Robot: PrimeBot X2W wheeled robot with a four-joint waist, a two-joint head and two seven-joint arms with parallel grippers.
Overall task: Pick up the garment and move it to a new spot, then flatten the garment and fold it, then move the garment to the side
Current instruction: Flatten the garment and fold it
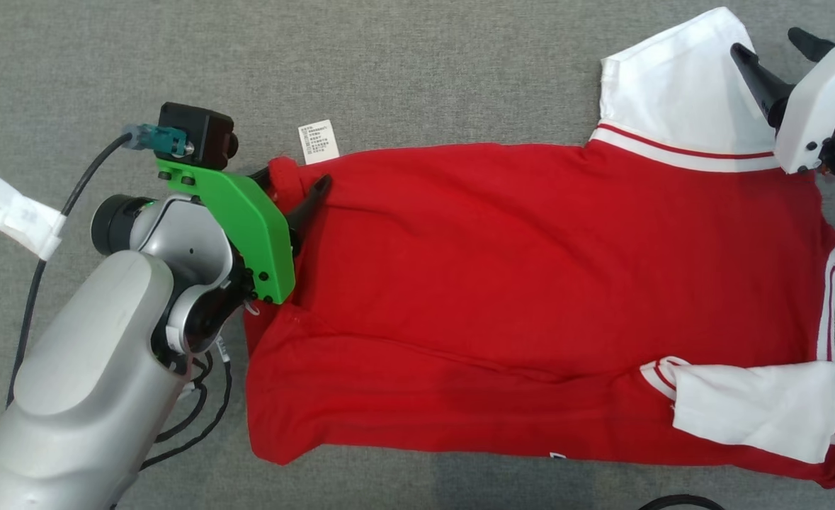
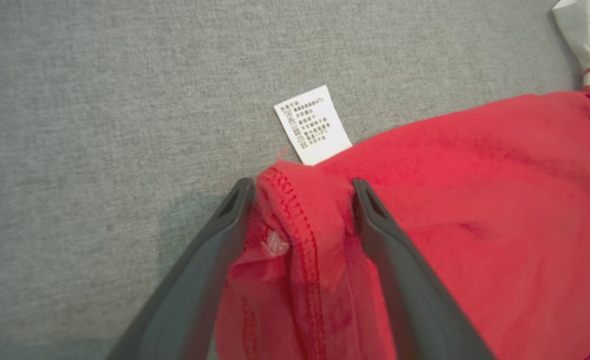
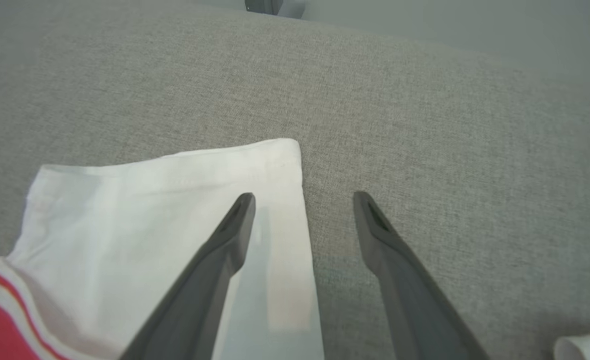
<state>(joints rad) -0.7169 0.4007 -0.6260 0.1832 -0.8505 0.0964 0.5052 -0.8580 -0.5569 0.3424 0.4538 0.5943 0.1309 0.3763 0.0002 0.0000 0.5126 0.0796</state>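
Slip risk: your left gripper [image 2: 301,186] and right gripper [image 3: 302,197] are gaping astride hem [image 2: 295,225] and sleeve [image 3: 149,210]; lifting unclamped risks losing shirt [image 1: 530,269].

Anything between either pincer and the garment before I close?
Nothing visible. The left pincer stands open with a bunched red hem corner of the garment between its fingers. The right pincer stands open astride the white sleeve edge, one finger over cloth, one over the grey surface.
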